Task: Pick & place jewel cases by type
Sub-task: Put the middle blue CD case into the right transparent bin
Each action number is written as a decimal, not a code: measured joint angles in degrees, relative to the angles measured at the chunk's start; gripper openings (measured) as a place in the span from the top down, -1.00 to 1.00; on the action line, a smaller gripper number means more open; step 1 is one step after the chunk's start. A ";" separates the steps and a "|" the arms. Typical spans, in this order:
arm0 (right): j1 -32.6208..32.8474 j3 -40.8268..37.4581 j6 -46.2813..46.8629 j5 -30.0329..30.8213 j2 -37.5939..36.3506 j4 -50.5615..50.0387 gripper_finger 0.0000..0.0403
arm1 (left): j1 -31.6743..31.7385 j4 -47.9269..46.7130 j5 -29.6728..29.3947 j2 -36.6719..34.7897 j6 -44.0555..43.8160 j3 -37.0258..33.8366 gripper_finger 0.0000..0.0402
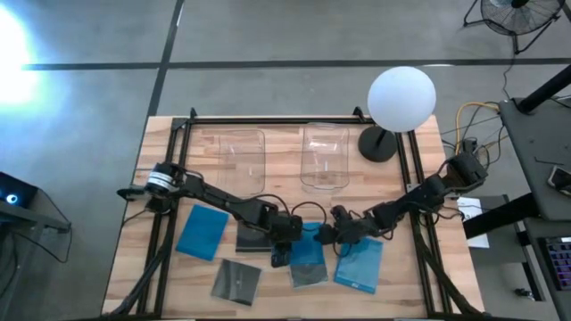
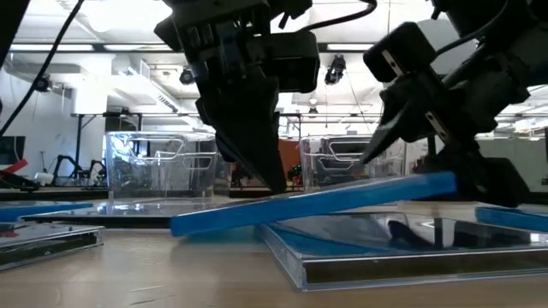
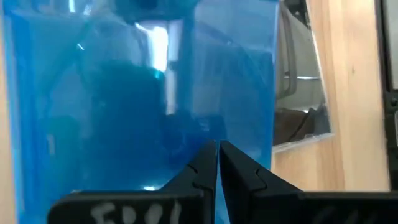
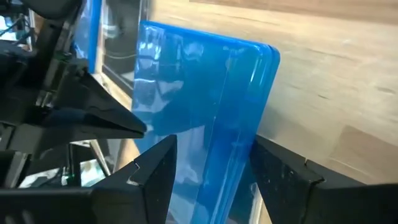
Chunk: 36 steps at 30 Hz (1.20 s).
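Observation:
A translucent blue jewel case (image 1: 309, 242) lies tilted at the table's middle, between my two grippers. Its low end (image 2: 181, 225) is down by the table, and its body crosses a dark jewel case (image 2: 385, 250) that lies flat. My right gripper (image 4: 214, 177) is part open around the raised end. My left gripper (image 3: 217, 155) is shut, its tips on the case's upper face. Another blue case (image 1: 203, 232) and two dark ones (image 1: 237, 281) (image 1: 253, 237) lie flat to the left. A third blue one (image 1: 359, 264) lies to the right. My left gripper presses its shut fingertips (image 2: 276, 186) down on the blue case's upper face (image 3: 186, 112), slanting down from the table's left. My right gripper has the case's raised end (image 4: 227, 155) between its two fingers, slanting down from the table's right. That end is held off the table (image 2: 428, 184); the case slopes down toward its other end.
Two clear plastic bins (image 1: 243, 153) (image 1: 324, 157) stand at the far side of the table. A lamp with a white globe (image 1: 401, 98) stands at the far right. Black rails (image 1: 268, 120) frame the table top.

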 joint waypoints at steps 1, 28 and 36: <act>-0.03 0.22 -0.11 0.08 0.00 -0.64 0.04 | 0.00 -0.24 -0.45 -0.18 0.27 0.00 1.00; -5.20 0.07 -0.70 -1.40 -1.18 -7.55 0.04 | -1.46 -12.78 -0.21 -4.88 2.93 -5.20 1.00; -4.99 -0.20 -0.73 -11.45 -1.13 -8.71 0.04 | -0.82 -10.04 0.81 -2.89 4.29 -4.96 1.00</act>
